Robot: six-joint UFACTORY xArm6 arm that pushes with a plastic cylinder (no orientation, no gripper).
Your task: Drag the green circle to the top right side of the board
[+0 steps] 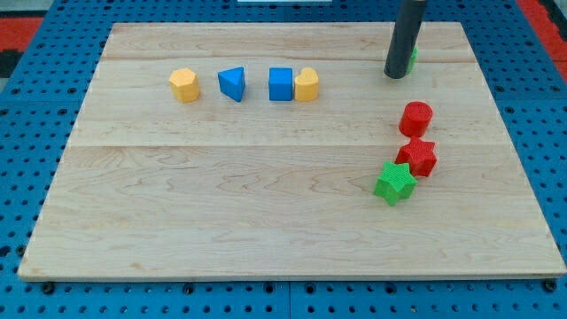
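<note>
My tip (396,75) sits on the wood board (266,221), touching a green block (413,58). Blue holed table (27,159) around. No gripper.

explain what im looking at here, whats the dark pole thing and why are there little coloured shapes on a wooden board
There is one picture, from a single camera looking down at a slant on a wooden board that lies on a blue pegboard. The dark pole is the end of a robot arm. It has no hand, so nothing is held: my tip slides on the board and pushes blocks.

Right behind the tip, at the view's top right, a sliver of the green circle peeks out; the rod hides most of it.

Along the top, from the view's left: a yellow block, a blue triangle, a blue cube and, touching it, another yellow block. At the right: a red cylinder, a red star and a green star.
</note>
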